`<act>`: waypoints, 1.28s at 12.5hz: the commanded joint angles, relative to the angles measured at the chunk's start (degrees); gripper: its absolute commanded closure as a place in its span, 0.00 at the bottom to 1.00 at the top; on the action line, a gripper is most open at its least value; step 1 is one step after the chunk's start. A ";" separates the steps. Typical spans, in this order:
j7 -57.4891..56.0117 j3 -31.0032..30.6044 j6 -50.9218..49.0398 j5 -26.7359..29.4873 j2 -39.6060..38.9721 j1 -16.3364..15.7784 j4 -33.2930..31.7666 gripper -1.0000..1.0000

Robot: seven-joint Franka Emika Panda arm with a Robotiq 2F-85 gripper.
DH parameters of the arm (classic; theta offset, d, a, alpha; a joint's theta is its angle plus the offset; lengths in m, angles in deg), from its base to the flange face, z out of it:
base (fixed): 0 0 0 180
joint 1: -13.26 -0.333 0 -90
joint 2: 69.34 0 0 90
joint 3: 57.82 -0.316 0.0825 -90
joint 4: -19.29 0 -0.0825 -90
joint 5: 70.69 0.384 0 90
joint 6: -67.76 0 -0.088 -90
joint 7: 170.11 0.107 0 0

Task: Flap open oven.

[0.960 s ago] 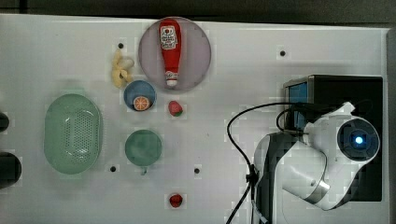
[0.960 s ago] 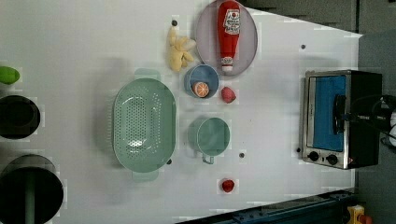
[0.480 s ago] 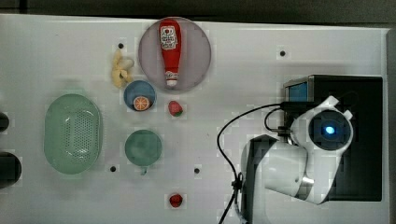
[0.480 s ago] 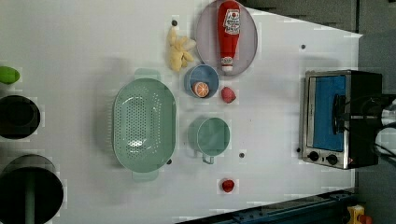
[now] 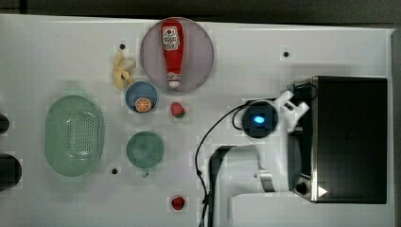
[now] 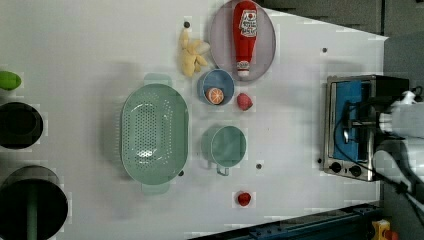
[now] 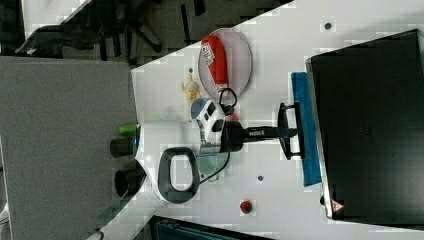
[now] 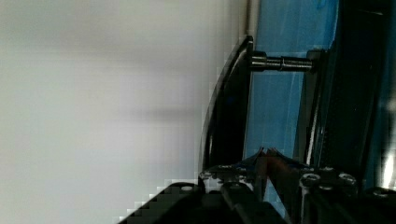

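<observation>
There I was, reaching across the white table [image 5: 283, 28] toward the oven [image 5: 350, 137], which sat at the top view's right edge, black-topped with a silver frame. In the right view my gripper [image 7: 292, 131] pointed mostly down from my white arm [image 7: 175, 150], its black fingers [image 7: 285, 111] partly closed around the oven's bar handle [image 8: 231, 102] in front of the blue glass door [image 7: 307, 130]. My fingers were closed on something, most likely the handle. In the wrist view the dark handle bar ran just beside the blue glass, held off it by a small metal standoff [image 8: 280, 62]. In the left view the door [image 6: 350, 117] was tipped partly open, away from the frame, with two black knobs [image 6: 345, 169] below it.

Well apart from the oven, toward the top view's left, lay a ketchup bottle [image 5: 172, 49] on a grey plate [image 5: 201, 52], a blue bowl [image 5: 135, 92] holding an orange slice [image 5: 142, 104], a green colander [image 5: 73, 135], a green cup [image 5: 145, 149], a banana toy [image 5: 122, 71] and two small red fruits [image 5: 177, 109].
</observation>
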 commanded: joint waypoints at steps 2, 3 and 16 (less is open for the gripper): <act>19.52 -4.54 0.04 -8.39 -5.02 -2.56 -0.91 0.82; 23.30 -5.44 -0.08 -10.49 -6.52 -3.05 -0.82 0.82; 46.83 -7.55 1.57 -23.79 -16.62 -8.65 3.17 0.82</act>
